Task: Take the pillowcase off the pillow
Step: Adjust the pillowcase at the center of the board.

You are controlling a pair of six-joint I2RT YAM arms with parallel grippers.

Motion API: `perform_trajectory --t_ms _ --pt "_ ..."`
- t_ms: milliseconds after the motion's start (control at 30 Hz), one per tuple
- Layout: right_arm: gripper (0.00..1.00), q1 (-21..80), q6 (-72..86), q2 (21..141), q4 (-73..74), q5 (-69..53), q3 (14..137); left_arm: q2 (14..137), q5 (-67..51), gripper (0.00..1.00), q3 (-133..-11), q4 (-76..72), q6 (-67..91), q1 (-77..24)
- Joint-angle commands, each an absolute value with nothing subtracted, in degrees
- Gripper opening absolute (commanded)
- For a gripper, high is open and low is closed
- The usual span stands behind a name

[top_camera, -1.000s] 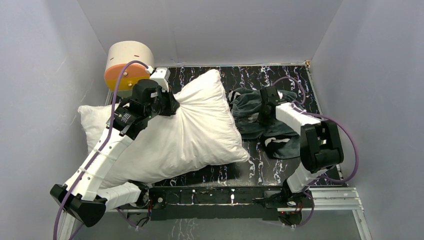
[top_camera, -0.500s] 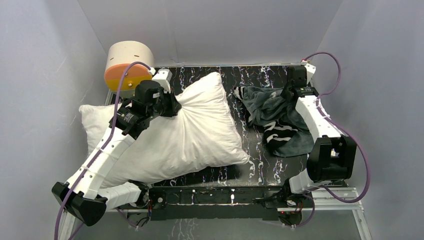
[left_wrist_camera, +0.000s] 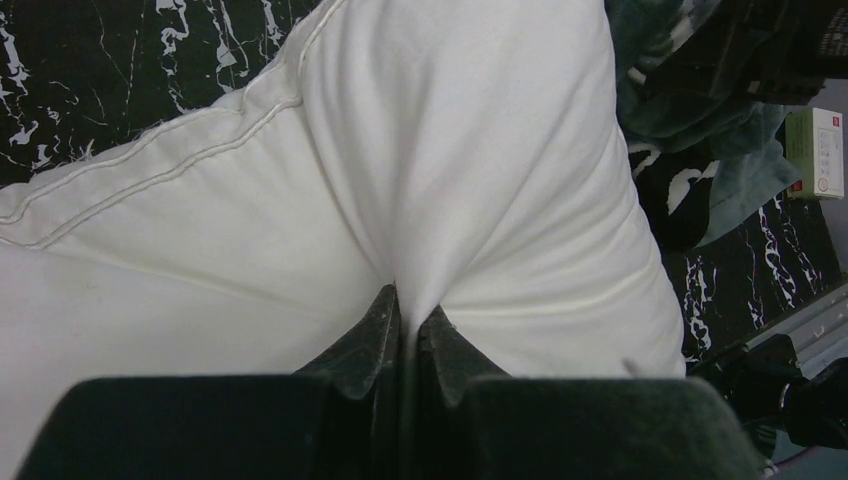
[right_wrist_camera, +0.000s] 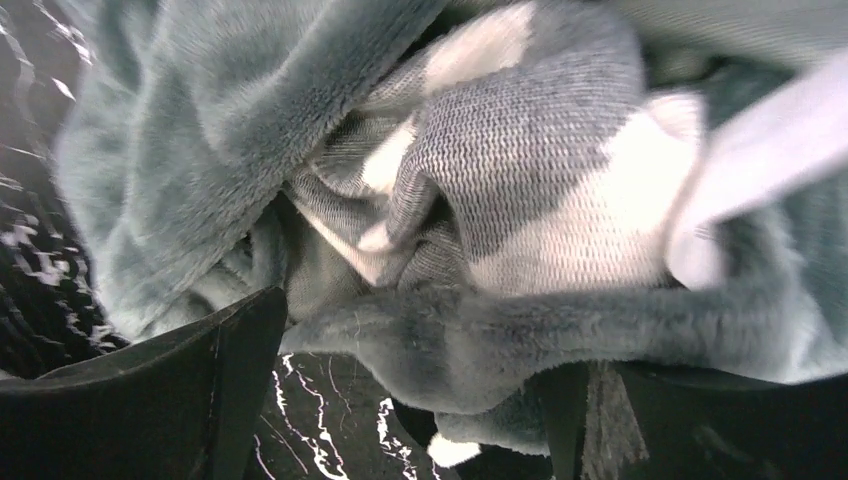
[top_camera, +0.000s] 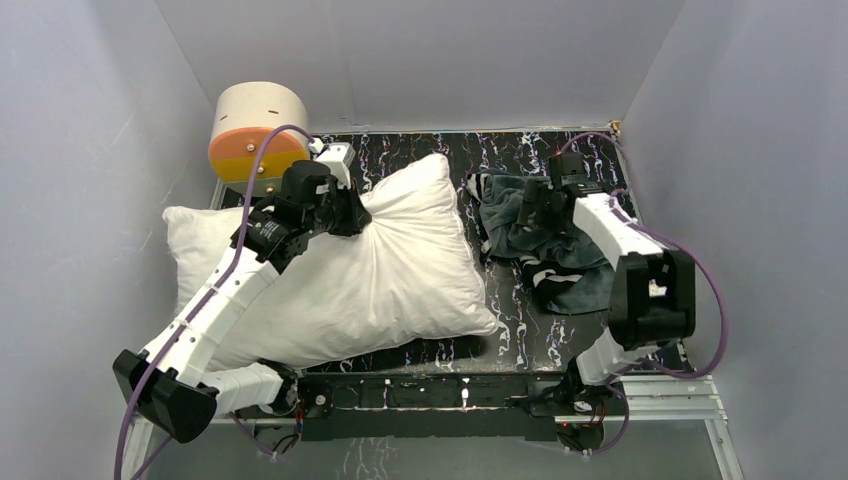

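The white pillow [top_camera: 380, 270] lies bare across the left and middle of the table. My left gripper [top_camera: 350, 215] is shut on a pinch of its fabric near the back edge; in the left wrist view the cloth [left_wrist_camera: 450, 150] is drawn up between the closed fingers of that gripper [left_wrist_camera: 408, 315]. The pillowcase [top_camera: 545, 245] is a crumpled grey-green and zebra heap on the right, apart from the pillow. My right gripper [top_camera: 530, 210] hovers low over its back part, open. In the right wrist view a plush fold of the pillowcase [right_wrist_camera: 500, 200] sags between the spread fingers of the gripper [right_wrist_camera: 410, 370].
A cream-and-orange cylinder [top_camera: 257, 130] stands at the back left corner, just behind the left arm. Grey walls close in the black marbled table [top_camera: 520, 330] on three sides. The arms' mounting rail [top_camera: 640, 395] runs along the near edge.
My right gripper has swung from the back right corner back over the pillowcase, and its jaws have spread wide. The left gripper keeps its pinch and has shifted slightly right.
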State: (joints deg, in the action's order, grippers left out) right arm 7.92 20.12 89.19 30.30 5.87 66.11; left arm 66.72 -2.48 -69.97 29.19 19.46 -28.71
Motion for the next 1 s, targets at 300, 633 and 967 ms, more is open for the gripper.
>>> perform_trajectory --t_ms 300,633,967 --pt "0.58 14.3 25.9 108.0 28.3 23.8 70.5 67.1 -6.8 0.0 -69.7 28.3 19.7 -28.4" --pt "0.1 4.6 24.3 106.3 26.8 23.1 86.8 68.7 -8.8 0.0 -69.2 28.1 20.4 -28.4" --pt "0.32 4.0 22.2 107.3 31.5 22.6 91.6 77.5 -18.7 0.0 -73.0 22.0 22.6 -28.4"
